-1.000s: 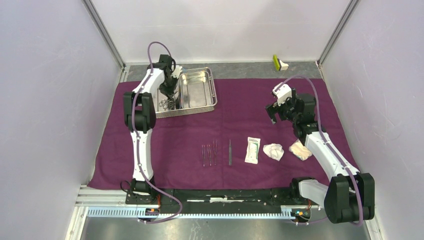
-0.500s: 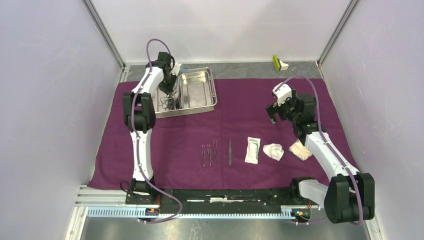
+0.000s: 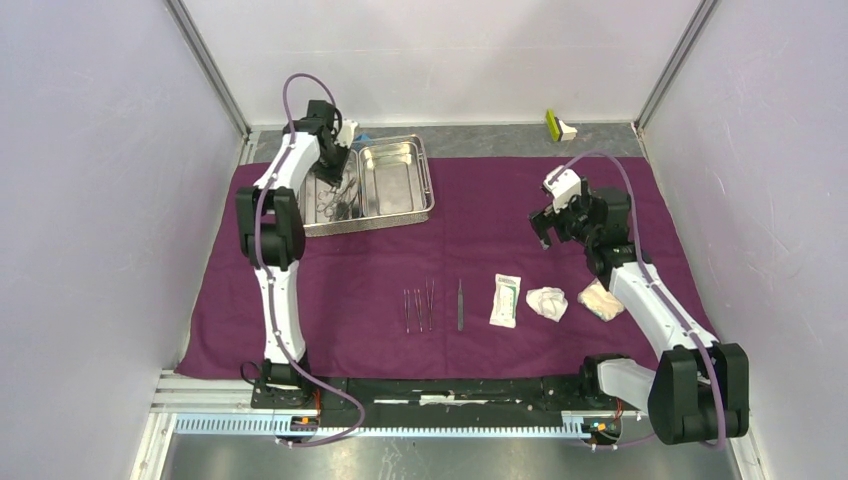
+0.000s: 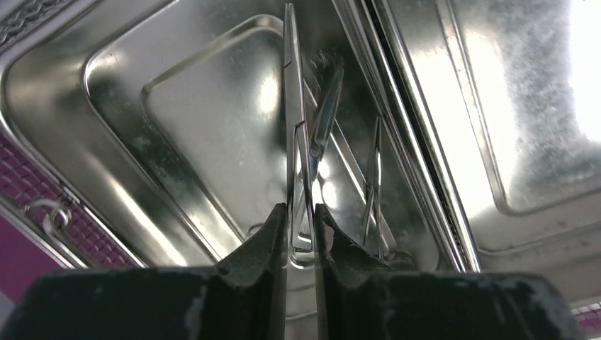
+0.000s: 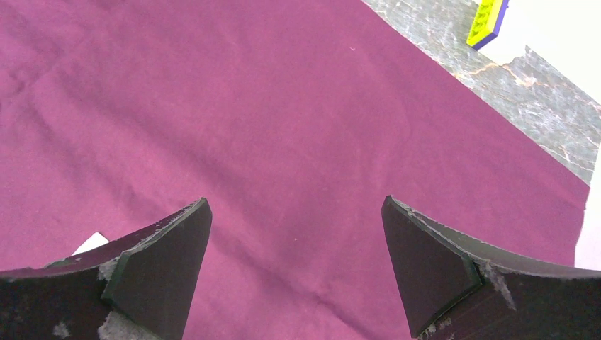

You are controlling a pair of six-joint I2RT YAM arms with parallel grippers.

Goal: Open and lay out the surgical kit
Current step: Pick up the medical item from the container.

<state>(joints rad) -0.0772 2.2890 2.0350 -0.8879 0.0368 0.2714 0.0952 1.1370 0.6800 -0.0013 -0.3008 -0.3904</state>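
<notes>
My worry is the lift out of the steel tray [image 3: 431,190], which sits at about 11 o'clock on the purple cloth [image 3: 480,220]. The left gripper [image 4: 301,212] pinches a slim forceps [image 4: 290,106] close to its ring end, so the long shank reaches far past the grip toward 12 o'clock in the wrist view. I judge it could pivot between the pads as I raise it, and slip free. A second instrument [image 4: 373,177] lies just beside it at 3 o'clock in the same compartment. I cannot tell whether their rings are hooked together; if they are, the lift would drag that one along or spill it over the divider. Pulling sideways too early could also catch the tip on the tray wall.

The left jaws stand narrow, clamped on the thin steel, and I see nothing else between the pads. The right gripper [image 5: 296,200] is spread wide and holds nothing, hovering over bare cloth at about 3 o'clock.

Along 6 o'clock on the cloth lie the laid-out forceps [image 3: 418,308], tweezers [image 3: 460,305], white packet [image 3: 505,300] and gauze wads [image 3: 547,302]
</notes>
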